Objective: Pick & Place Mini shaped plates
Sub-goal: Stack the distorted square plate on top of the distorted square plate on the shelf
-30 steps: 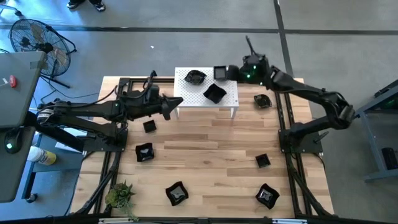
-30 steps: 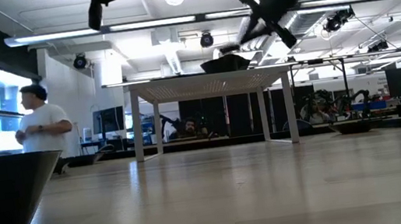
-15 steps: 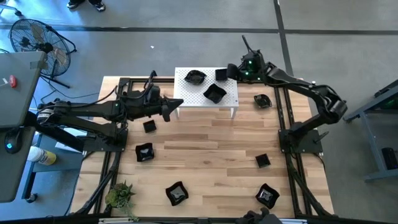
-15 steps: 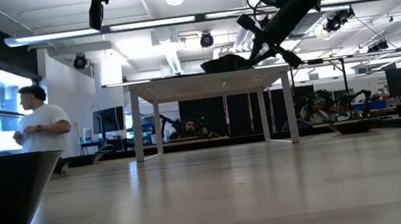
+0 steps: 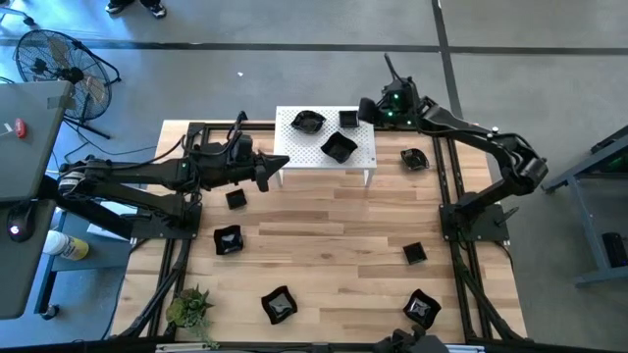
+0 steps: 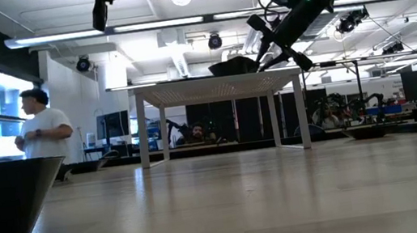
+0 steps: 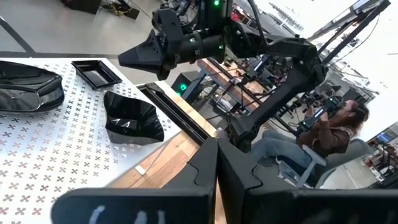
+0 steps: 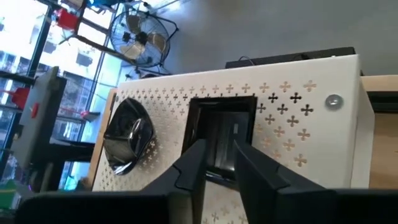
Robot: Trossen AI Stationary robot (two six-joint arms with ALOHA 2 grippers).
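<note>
Three glossy black mini plates lie on the white perforated rack [image 5: 294, 147]: a wavy one [image 5: 307, 121], a folded-edge one [image 5: 339, 147] and a flat square one [image 5: 347, 119]. My right gripper [image 5: 365, 111] is at the rack's far right corner, slanting down. Its fingers [image 8: 252, 168] stand slightly apart over the edge of the square plate [image 8: 221, 124] nearest them. That plate lies flat on the rack. My left gripper [image 5: 285, 161] is shut and empty, held in the air by the rack's left near corner. Several more black plates lie on the wooden table. My right gripper is open over the square plate's edge [image 8: 219, 175] on the rack's right side, coming slanting down from the table's right. Its own fingers hide that edge, and I cannot tell whether they touch it.
Loose plates lie on the table at left [image 5: 235, 199] [image 5: 228, 239], near [image 5: 280, 304] [image 5: 422, 308] and right [image 5: 414, 253] [image 5: 415, 158]. A green plant [image 5: 189, 306] stands at the near left corner. A person [image 6: 40, 136] stands in the room beyond.
My right gripper has come down toward the rack's far right corner, carrying the square plate, and is now opening. The plate, first raised and tilted above the rack, now lies flat on it.
</note>
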